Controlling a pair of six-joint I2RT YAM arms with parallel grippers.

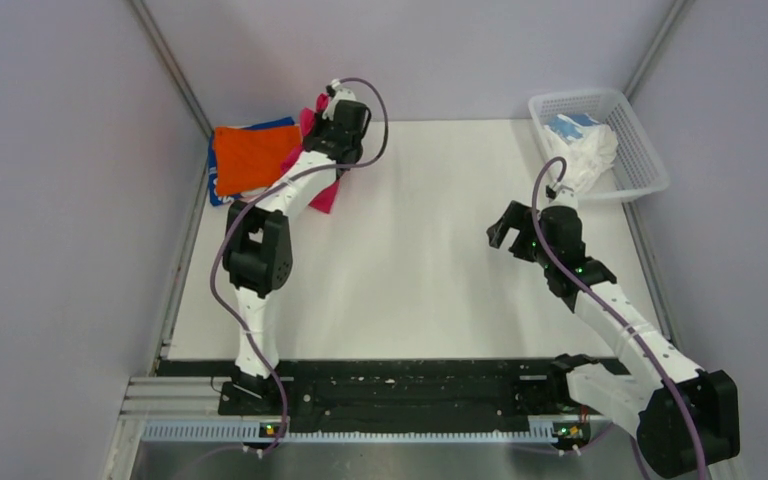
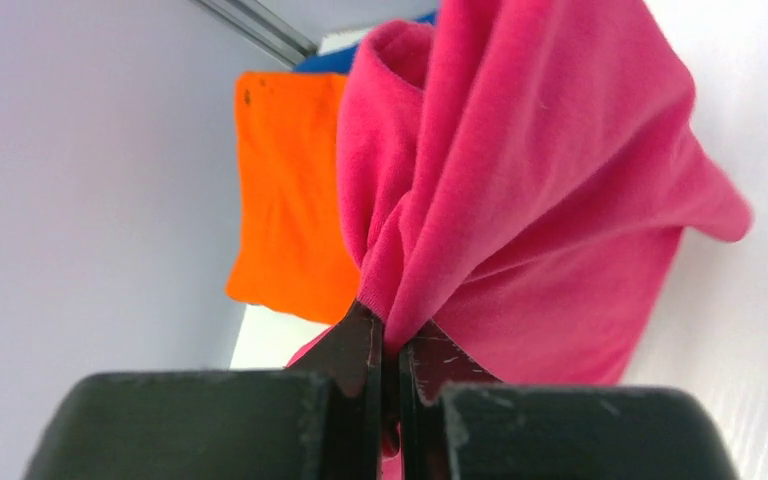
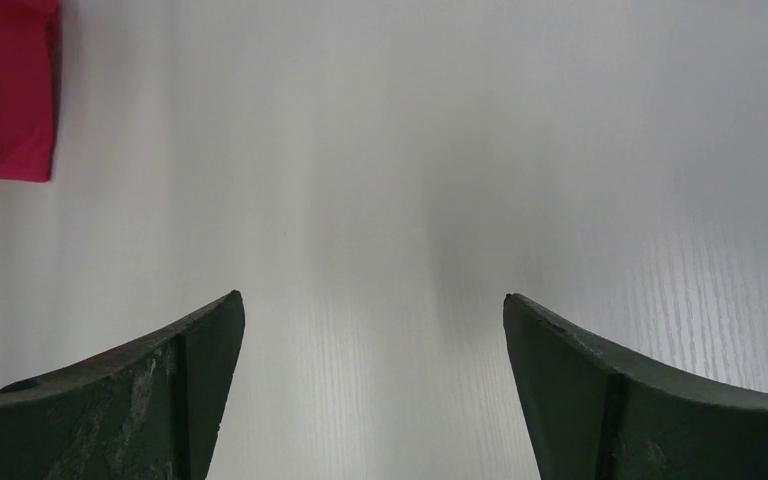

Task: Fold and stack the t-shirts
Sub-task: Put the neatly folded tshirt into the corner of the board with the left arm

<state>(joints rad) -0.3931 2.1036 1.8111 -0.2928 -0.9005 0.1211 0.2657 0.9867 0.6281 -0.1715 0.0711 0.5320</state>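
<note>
Left gripper clamps one crimson t-shirt (stack of two t-shirts beside).

crimson-pink shirt bunched, hanging, orange shirt flat

- White tubes, black joints on left arm and right arm.
- Purple cable running up from black base rail.
- Dark, scuffed fingers on right hand.

One crimson t-shirt, one orange t-shirt, one blue t-shirt, one basket, two arms
</note>
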